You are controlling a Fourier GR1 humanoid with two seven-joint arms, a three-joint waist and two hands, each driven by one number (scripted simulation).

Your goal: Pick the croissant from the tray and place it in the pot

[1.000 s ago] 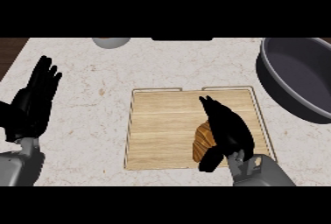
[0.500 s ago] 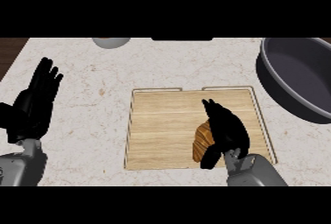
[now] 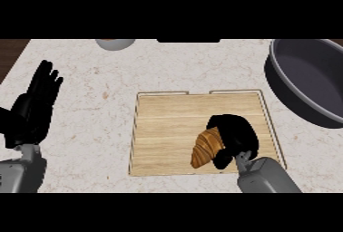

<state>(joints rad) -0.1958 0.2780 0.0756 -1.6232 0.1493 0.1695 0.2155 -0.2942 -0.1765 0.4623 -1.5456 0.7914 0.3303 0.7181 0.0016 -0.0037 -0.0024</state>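
Observation:
A golden-brown croissant (image 3: 205,147) lies on the wooden tray (image 3: 174,118), toward its lower right. My right hand (image 3: 236,136) sits over the croissant's right side with fingers curled down round it, hiding part of it. The dark grey pot (image 3: 308,77) stands at the right edge of the counter, beyond the tray's right rim. My left hand (image 3: 32,108) rests at the far left, fingers straight and pointing up, holding nothing.
A small grey bowl (image 3: 115,43) shows at the counter's far edge, upper left. The speckled counter top (image 3: 87,149) spreads between the left hand and the tray. A dark strip of floor lies past the counter's left corner.
The right hand's fingers, straight over the tray before, have curled down round the croissant. The left hand has stayed put.

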